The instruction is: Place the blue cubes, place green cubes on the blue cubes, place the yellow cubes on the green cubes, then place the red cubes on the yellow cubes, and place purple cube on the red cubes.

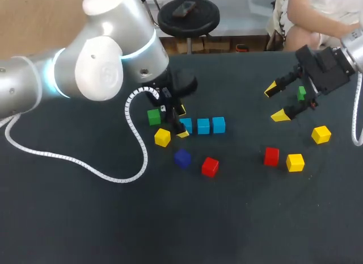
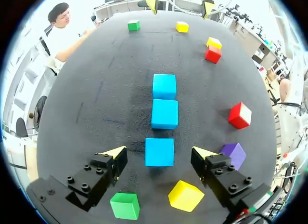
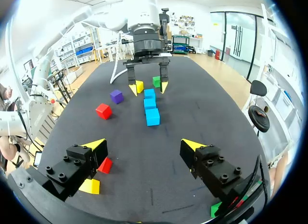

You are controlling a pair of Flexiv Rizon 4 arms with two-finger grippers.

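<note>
Blue cubes (image 2: 164, 114) sit in a row of three. My left gripper (image 2: 159, 150) is wide open and empty, straddling the end one. My right gripper (image 3: 143, 144) is also open and empty. Next, I judge: without nudging the row, grip the blue cube between my fingers squarely.

Matt, felt-like table (image 1: 238, 218); smooth plastic-looking cubes (image 1: 203, 126)
</note>
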